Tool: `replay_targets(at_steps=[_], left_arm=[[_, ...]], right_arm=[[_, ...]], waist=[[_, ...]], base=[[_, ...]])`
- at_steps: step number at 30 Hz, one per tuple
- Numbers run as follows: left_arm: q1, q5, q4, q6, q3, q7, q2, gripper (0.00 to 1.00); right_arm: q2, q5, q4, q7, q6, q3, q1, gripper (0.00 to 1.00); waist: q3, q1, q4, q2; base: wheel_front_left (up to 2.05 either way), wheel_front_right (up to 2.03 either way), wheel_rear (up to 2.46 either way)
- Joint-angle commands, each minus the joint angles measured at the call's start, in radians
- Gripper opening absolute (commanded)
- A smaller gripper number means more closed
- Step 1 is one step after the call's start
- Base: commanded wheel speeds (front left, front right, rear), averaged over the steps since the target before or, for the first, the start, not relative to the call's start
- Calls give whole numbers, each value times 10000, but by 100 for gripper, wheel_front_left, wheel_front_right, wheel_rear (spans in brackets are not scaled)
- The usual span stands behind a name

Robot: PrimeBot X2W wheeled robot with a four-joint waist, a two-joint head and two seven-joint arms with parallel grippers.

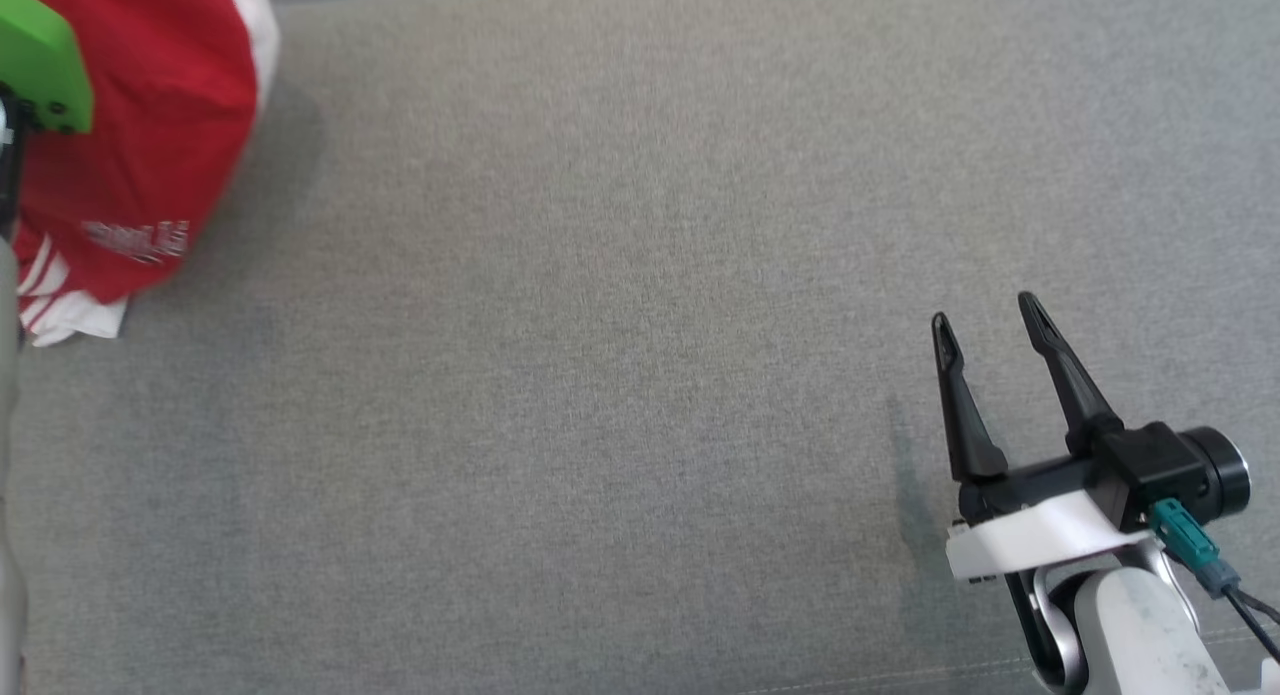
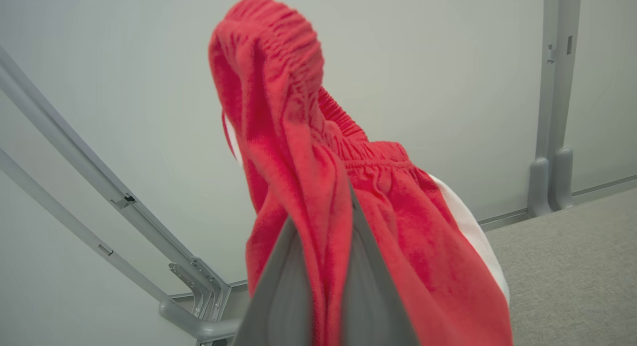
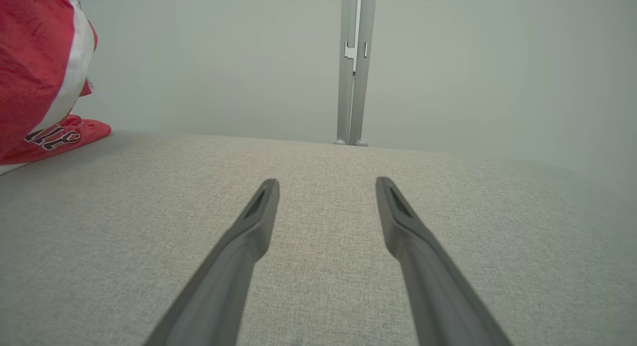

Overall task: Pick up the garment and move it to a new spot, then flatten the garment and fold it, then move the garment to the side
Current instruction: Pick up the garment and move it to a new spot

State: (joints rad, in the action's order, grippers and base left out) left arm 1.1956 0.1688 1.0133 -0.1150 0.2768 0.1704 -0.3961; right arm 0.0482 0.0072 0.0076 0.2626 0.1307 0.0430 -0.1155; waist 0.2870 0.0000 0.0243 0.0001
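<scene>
Left jaws: clamped tight on the garment [image 2: 298, 137], with a fold of red cloth pinched between the two fingers [image 2: 283, 286]. The cloth hangs bunched over the tips. Elastic waistband [image 2: 293, 42] is at the top of the left wrist view, white stripe [image 2: 468, 221] down the right edge. I read it as red shorts.

Right jaws: spread wide, nothing between them. They sit over bare bench [image 1: 620, 375], well apart from the garment.

Garment location: far left of the bench, upper left corner of my head view, mostly lifted off the surface. In the right wrist view the lower end with the outlined lettering [image 3: 52, 137] rests on the bench. Its shadow falls just beside it.

Green housing [image 1: 40, 55] on my left arm overlaps the top of the cloth in the head view.

Bench cover is grey woven fabric. Behind it is a pale wall [image 3: 497, 62] with one grey upright post [image 3: 354, 67] straight ahead of the right jaws. Two slanted grey rails [image 2: 74, 152] show on the left wrist side.
</scene>
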Motion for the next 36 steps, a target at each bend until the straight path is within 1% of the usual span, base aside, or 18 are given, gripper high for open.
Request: replay_targets(at_steps=[1,5,11,14,15,18,20,23,26,32,36], left_arm=[[-275,91,-134,-57,101,101,69,0],[-629,368,-747,-138,455,181,342,0],[-1403,747,-2012,-148,733,-8,471,0],[-1886,839,-2652,-18,795,-212,531,0],[-1886,839,-2652,-18,795,-212,531,0],[-2476,938,-3289,70,926,-386,690,0],[-2861,933,-3689,184,1022,-499,809,0],[-3423,791,-4195,565,1205,-517,993,0],[-3993,810,-4383,919,1317,-504,1280,0],[-4608,759,-3933,1553,1391,-179,1645,0],[-4944,835,-3588,1709,1623,182,2204,0]], right_arm=[[39,95,43,32,1,-60,252,100],[39,156,86,32,1,-161,672,100],[39,251,99,32,1,-284,1153,100],[39,287,97,32,1,-297,1293,100],[39,287,97,32,1,-297,1293,100],[39,337,67,32,1,-298,1353,100],[39,332,48,32,1,-306,1360,100],[39,335,24,32,1,-291,1359,100],[39,360,24,32,1,-242,1327,100],[40,339,8,32,1,-186,1227,100],[38,334,38,32,1,-140,1213,100]], waist=[[-1071,0,61,-1],[-1706,0,54,-1],[-2314,0,35,-1],[-2463,0,-9,-1],[-2463,0,-9,-1],[-2515,0,-66,-1],[-2523,0,-116,-1],[-2497,0,-209,-1],[-2446,0,-329,-1],[-2309,0,-658,-1],[-2230,0,-850,-1]], base=[[0,0,0],[0,0,0],[0,0,0],[0,0,0],[0,0,0],[0,0,0],[0,0,0],[0,0,0],[0,0,0],[0,0,0],[0,0,0]])
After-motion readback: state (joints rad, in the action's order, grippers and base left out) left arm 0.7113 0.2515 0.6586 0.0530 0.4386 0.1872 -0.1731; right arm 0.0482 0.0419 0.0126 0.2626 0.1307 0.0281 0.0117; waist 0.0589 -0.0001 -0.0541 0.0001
